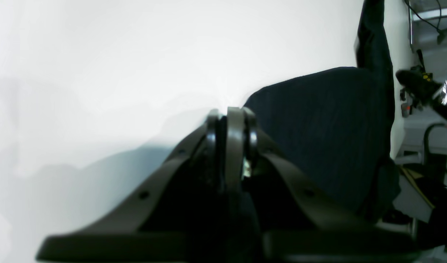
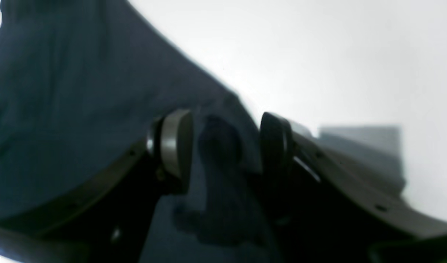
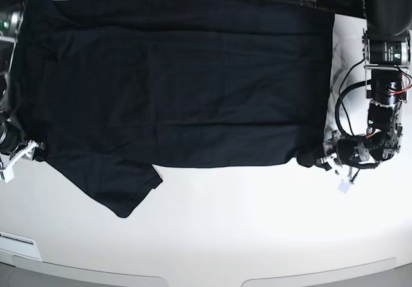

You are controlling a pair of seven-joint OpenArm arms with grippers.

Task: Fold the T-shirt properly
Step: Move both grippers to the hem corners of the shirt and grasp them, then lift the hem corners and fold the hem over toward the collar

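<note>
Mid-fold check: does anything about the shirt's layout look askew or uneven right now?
Yes. The plain black fabric T-shirt lies mostly flat on the white table, but one short sleeve juts out from its near edge, unfolded, breaking the otherwise rectangular outline.

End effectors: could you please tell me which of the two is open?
The right end effector: its jaws stand apart over the T-shirt, while the left end effector has them pressed together.
</note>
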